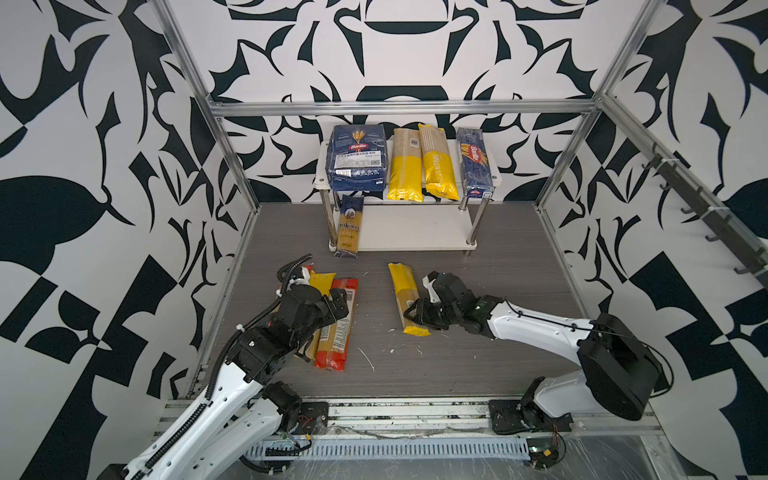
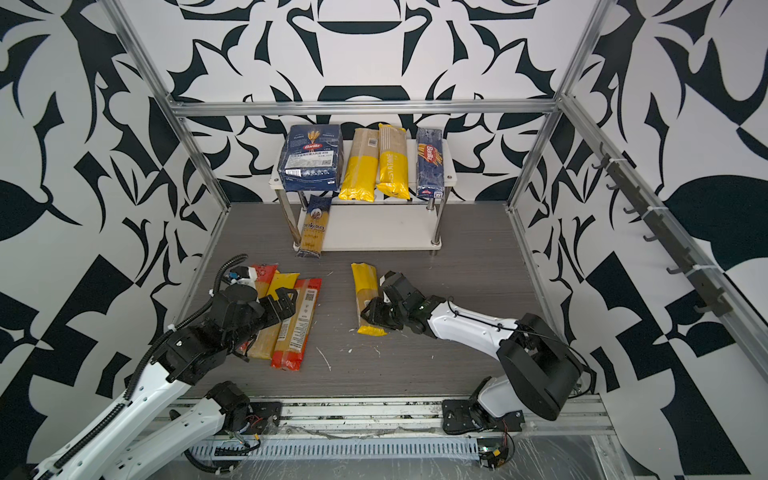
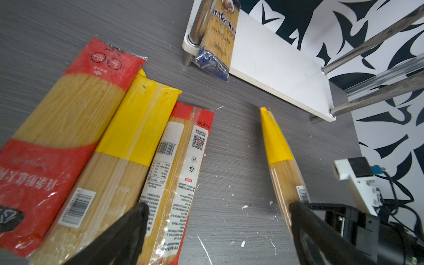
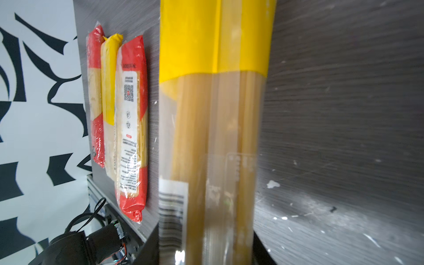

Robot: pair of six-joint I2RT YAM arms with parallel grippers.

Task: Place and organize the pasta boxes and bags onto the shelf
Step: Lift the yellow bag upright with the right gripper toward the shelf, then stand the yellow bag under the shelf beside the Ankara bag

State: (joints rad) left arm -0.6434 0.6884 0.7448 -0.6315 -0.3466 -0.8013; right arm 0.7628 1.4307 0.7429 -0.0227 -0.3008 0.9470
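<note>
Between the left fingers [image 3: 124, 231] you see bare grey wood-grain tabletop [image 3: 241, 149], scattered with white crumbs [image 3: 244, 207] and one thin white sliver [image 3: 205, 249]. Well beyond the fingertips, aluminium frame rails [image 1: 399, 109] stand against black-and-white patterned walls [image 1: 83, 166]. Far out past the right fingers [image 1: 419, 311] a dark hook rack [image 1: 706, 212] runs along a rail, and well behind both pairs lies a white slotted cable duct [image 1: 395, 449].

yellow bag [image 4: 213, 114]: glossy clear plastic | shelf post [image 3: 200, 20]: shiny metal | tabletop [image 3: 229, 160]: matt woodgrain
</note>
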